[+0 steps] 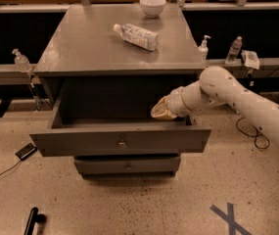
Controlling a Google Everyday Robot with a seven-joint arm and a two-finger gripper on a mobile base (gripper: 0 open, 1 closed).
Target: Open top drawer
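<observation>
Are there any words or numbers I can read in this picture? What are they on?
No words or numbers can be read here.
Water bottle lying on the cabinet top: label too blurred.
Pump bottle right of the cabinet: label too small.
Blue tape cross on the floor: a mark, not writing.
Top drawer, pulled out: plain front.
Gripper, over the drawer's right side: no writing shows.

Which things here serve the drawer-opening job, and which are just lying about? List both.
Job: top drawer, pulled out; gripper, above its right side.
Lying about: water bottle on its side and white bowl on the cabinet top; lower drawer.
</observation>
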